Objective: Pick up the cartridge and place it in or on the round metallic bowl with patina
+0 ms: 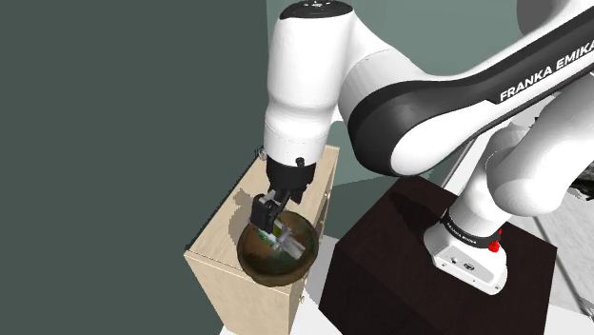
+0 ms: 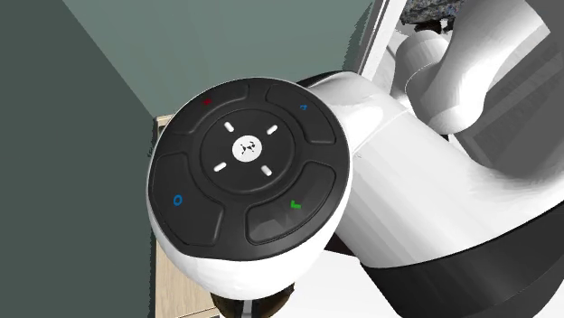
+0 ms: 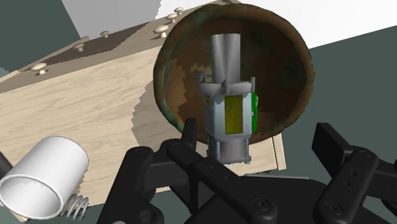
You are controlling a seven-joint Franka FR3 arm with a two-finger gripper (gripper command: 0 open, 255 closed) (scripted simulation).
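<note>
One white tube (image 3: 41, 178) and one small spring (image 3: 76, 207) are lying on the single pale wooden cabinet (image 3: 83, 108). Near them, one round patinated bowl (image 3: 235, 38) is holding the one cartridge (image 3: 230, 114). My gripper (image 3: 256, 130) is hovering over it, released, fingers apart. Dark grey-green walls (image 1: 114, 114) are standing behind.

The grey cartridge (image 3: 230, 114), with yellow and green sides, lies inside the round brown bowl (image 3: 280, 63) with greenish patina.

Downturned arm (image 1: 314, 86), pincer (image 3: 257, 132) spread wide
</note>
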